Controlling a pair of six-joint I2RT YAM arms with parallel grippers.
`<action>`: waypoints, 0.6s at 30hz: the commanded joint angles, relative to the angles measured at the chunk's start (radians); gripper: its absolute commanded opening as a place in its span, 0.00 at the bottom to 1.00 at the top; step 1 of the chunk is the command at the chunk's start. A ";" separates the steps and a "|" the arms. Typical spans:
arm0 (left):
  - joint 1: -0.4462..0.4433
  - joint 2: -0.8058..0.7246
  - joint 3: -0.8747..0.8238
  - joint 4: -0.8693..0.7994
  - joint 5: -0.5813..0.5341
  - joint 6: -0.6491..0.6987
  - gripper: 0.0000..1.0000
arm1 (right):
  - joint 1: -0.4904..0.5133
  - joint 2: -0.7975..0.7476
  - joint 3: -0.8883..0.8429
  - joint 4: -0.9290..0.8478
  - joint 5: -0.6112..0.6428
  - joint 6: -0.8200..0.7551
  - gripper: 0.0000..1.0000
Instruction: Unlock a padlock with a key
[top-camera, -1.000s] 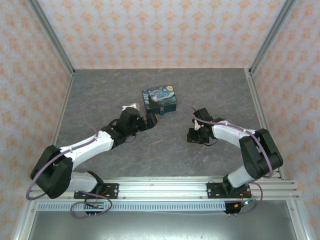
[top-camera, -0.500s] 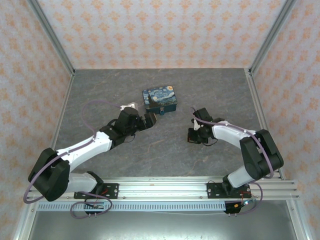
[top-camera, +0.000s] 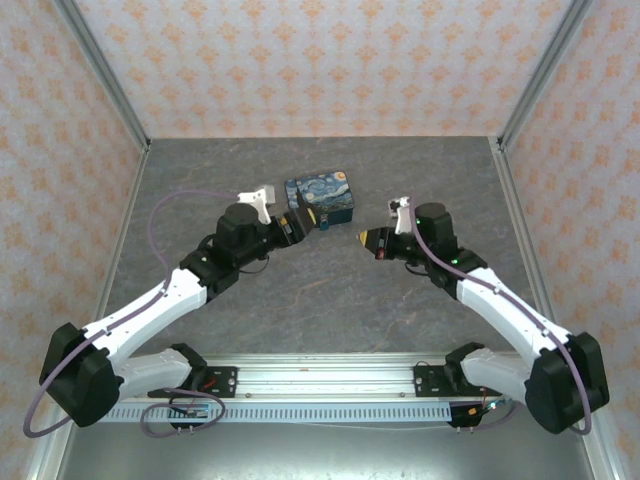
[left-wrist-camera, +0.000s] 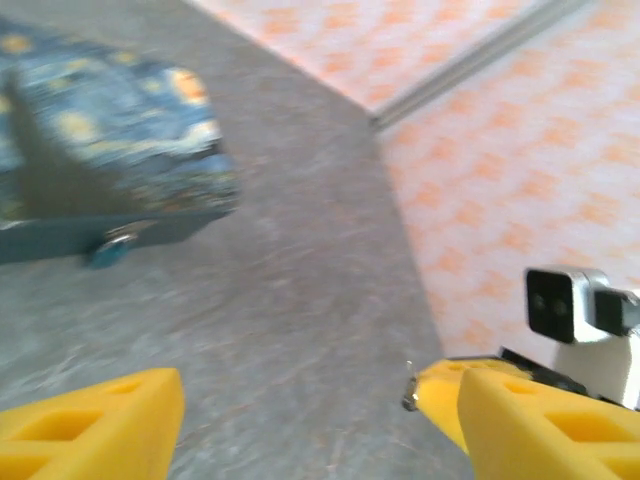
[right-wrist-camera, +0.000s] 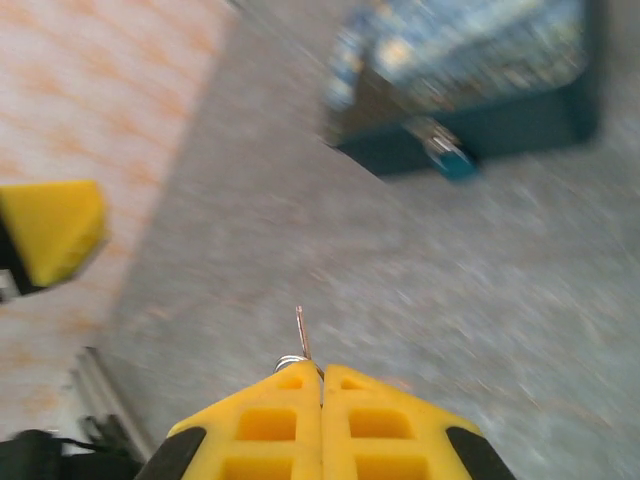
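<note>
Blur smears padlock (right-wrist-camera: 450, 158) on tin (right-wrist-camera: 470, 60) front — right gripper (right-wrist-camera: 321, 373) pinches key (right-wrist-camera: 301, 333), left gripper (left-wrist-camera: 300, 400) gapes wide.

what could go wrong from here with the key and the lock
The key sticks out from the very tips of the shut right claw, so it may twist or slip on contact. The padlock on the tin is not held: the left claw is open and apart from it, so the padlock may swing away from a push.
</note>
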 joint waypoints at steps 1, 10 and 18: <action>-0.006 -0.012 0.069 0.125 0.172 0.013 0.69 | 0.005 -0.023 0.052 0.191 -0.152 0.041 0.00; -0.041 -0.006 0.136 0.138 0.297 0.074 0.56 | 0.058 -0.022 0.166 0.187 -0.267 0.030 0.00; -0.062 0.012 0.131 0.143 0.286 0.068 0.45 | 0.094 -0.017 0.183 0.155 -0.254 0.009 0.00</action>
